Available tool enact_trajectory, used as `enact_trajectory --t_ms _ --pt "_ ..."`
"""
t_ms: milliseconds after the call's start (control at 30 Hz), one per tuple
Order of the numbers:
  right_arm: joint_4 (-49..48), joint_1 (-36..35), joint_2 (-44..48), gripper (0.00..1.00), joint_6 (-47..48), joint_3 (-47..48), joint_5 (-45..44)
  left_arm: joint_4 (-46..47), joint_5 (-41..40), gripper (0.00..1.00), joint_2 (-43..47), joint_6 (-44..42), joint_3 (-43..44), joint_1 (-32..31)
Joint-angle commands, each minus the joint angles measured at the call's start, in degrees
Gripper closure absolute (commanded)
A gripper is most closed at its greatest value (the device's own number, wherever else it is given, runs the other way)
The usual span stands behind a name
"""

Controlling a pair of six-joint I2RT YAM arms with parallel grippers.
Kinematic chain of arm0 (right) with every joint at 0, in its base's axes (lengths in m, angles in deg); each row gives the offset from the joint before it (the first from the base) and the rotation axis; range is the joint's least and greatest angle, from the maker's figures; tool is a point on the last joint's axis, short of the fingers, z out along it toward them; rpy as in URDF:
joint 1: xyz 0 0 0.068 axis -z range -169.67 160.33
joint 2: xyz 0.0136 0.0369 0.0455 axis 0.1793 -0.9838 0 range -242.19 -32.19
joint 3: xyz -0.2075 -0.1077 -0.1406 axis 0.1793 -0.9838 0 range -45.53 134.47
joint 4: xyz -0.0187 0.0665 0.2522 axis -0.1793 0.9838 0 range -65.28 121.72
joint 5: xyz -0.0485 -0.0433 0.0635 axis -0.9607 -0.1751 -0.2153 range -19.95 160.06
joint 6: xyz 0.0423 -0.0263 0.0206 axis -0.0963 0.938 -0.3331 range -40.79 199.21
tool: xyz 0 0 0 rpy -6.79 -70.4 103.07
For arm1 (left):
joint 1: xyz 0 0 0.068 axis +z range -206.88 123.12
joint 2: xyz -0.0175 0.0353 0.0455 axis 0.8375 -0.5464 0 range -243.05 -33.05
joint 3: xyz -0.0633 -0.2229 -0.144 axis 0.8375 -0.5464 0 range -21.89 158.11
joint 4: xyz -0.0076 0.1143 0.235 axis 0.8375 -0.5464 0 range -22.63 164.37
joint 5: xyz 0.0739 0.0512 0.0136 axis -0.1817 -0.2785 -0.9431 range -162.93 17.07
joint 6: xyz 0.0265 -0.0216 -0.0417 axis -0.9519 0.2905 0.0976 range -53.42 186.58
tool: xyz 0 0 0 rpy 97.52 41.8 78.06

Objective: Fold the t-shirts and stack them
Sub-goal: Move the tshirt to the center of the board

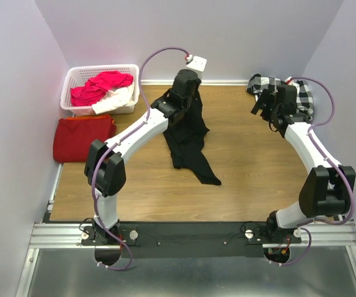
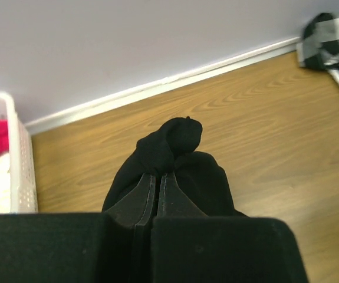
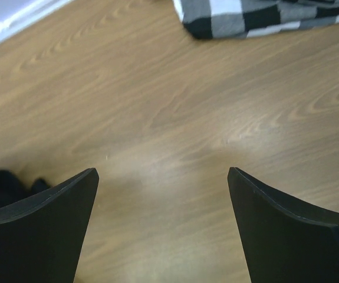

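Note:
The black t-shirt [image 1: 190,145] hangs bunched from my left gripper [image 1: 187,93] near the table's back middle, its lower end trailing on the wood. In the left wrist view the gripper [image 2: 157,175] is shut on a fold of the black t-shirt [image 2: 175,144]. Its print is hidden. The dark-red t-shirt [image 1: 82,137] lies folded at the table's left edge. My right gripper [image 1: 261,102] is open and empty above bare wood at the back right; in the right wrist view [image 3: 163,174] its fingers stand wide apart, and a bit of black cloth [image 3: 4,183] shows at the left.
A white basket [image 1: 72,77] at the back left holds red and white clothes [image 1: 103,86]. A black-and-white checked cloth [image 1: 301,93] lies at the back right, also in the right wrist view [image 3: 257,15] and the left wrist view [image 2: 334,44]. Walls close the back and sides.

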Motion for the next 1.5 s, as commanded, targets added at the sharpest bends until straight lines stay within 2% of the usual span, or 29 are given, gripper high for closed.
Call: enact_trajectory --t_ms 0,133,200,267,433,533,633,700,867,1100,1167,1267,1467 --pt "1.5 -1.9 5.0 0.0 4.5 -5.7 11.4 2.9 1.0 1.0 -0.6 8.2 1.4 6.6" --pt "2.3 -9.6 6.8 0.0 7.0 -9.4 10.6 0.2 0.8 1.0 -3.3 9.4 3.5 8.5" --pt "2.6 -17.7 6.9 0.0 8.3 -10.1 4.1 -0.3 1.7 1.0 -4.4 10.0 4.3 9.6" --pt "2.8 -22.6 6.0 0.0 8.2 -10.1 4.0 -0.5 2.6 1.0 -4.9 11.2 4.0 10.4" --pt "4.1 -26.4 4.9 0.02 4.4 -9.7 8.6 -1.3 4.3 1.0 -5.4 12.7 3.5 12.7" --pt "5.1 -29.9 3.4 0.09 2.6 -10.1 11.8 -2.0 4.4 1.0 -5.9 13.5 3.0 13.6" --pt "6.9 -35.1 0.7 0.14 1.1 -11.5 10.1 -2.4 5.1 1.0 -6.1 14.6 1.8 14.9" --pt "8.2 -38.7 -0.8 0.16 0.0 -12.6 5.8 -2.4 5.6 1.0 -6.0 15.0 0.9 15.9" --pt "9.0 -40.8 0.0 0.2 -3.8 -16.0 3.8 -2.5 5.8 1.0 -6.3 15.0 -0.4 17.5" --pt "11.6 -40.8 5.4 0.22 -9.0 -21.3 -1.8 -2.5 6.6 1.0 -6.8 14.9 -1.4 19.3" --pt "12.1 -40.8 6.4 0.24 -9.8 -22.0 -2.1 -2.4 6.7 1.0 -6.8 14.9 -1.6 19.7" --pt "13.0 -40.8 7.3 0.32 -11.3 -22.9 -1.9 -2.4 6.8 1.0 -7.0 14.6 -1.7 20.0" --pt "13.1 -40.8 8.4 0.36 -13.0 -25.1 -1.4 -2.4 7.2 1.0 -7.0 14.9 -2.1 20.5"
